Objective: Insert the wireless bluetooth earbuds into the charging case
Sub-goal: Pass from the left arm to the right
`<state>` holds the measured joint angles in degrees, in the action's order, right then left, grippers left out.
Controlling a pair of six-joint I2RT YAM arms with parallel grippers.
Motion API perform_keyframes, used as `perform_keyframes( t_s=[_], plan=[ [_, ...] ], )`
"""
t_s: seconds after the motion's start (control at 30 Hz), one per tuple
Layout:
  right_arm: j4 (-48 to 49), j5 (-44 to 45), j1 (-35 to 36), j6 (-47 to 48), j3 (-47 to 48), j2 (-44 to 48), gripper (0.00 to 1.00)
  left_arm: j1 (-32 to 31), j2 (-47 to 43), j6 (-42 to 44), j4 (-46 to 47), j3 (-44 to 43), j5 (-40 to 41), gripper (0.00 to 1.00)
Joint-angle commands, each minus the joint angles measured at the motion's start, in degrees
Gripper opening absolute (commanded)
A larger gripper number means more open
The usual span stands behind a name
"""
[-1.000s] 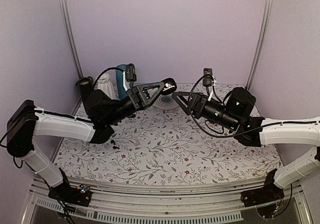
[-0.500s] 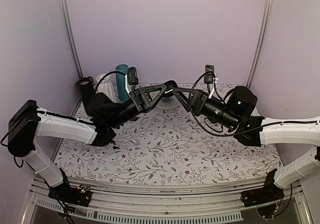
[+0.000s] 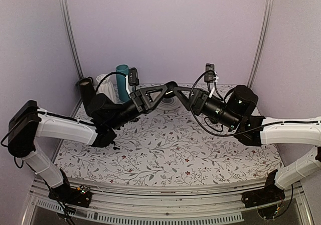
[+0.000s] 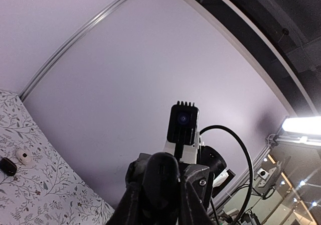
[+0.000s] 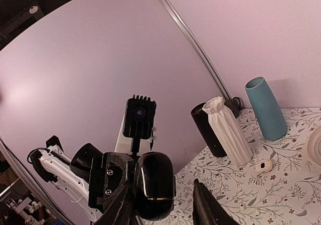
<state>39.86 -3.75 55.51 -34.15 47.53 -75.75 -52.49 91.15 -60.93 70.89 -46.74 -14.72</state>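
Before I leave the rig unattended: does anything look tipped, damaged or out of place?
Nothing tipped or damaged: the pleated white vase, teal vase and black cylinder stand upright. The oddity is the glossy black charging case, held in the air by the left gripper, off the floral cloth.

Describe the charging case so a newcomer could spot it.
Above the floral cloth's far middle, the two arms meet tip to tip. The charging case sits there in the jaws of the left gripper: a glossy black pebble held aloft, unlike the white oval on the cloth.
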Motion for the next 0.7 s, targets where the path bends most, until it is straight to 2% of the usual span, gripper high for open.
perform_keyframes(
  t_s=[0.0, 0.1, 0.2, 0.23, 0.3, 0.4, 0.53, 0.67],
  plan=[
    [-1.35, -2.81, 0.36, 0.83, 2.57, -0.73, 0.36, -0.68, -0.3, 0.57, 2.33, 0.6, -0.92, 0.0],
    [-2.05, -5.14, 0.36, 0.93, 3.19, -1.29, 0.29, -0.64, -0.69, 1.13, 2.09, 0.43, -1.03, 0.0],
    [-2.43, -6.71, 0.39, 0.81, 3.69, -1.64, 0.18, -0.53, -0.71, 1.38, 1.82, -0.05, -1.51, 0.0],
    [-2.6, -6.88, 0.37, 0.77, 3.73, -1.65, 0.11, -0.58, -0.79, 1.46, 1.65, -0.16, -1.72, 0.0],
    [-3.12, -6.89, 0.34, 0.67, 3.87, -1.53, 0.05, -0.48, -0.8, 1.9, 1.15, -0.4, -2.54, 0.03],
    [-5.63, -6.88, 0.26, 1.5, 4.83, -0.9, 0.04, -0.31, -1.38, 2.9, 0.04, -0.27, -3.53, 0.15],
    [-10.77, -8.16, -0.79, 4.72, 6.39, 0.85, 0.04, 1.05, -4.02, 6.48, -2.58, 1.73, -5.68, 0.38],
    [-18.7, -13.22, -3.73, 8.9, 8.86, 2.57, 0.03, 3.56, -8.3, 13.19, -9.75, 2.86, -10.49, 0.51]
  ],
)
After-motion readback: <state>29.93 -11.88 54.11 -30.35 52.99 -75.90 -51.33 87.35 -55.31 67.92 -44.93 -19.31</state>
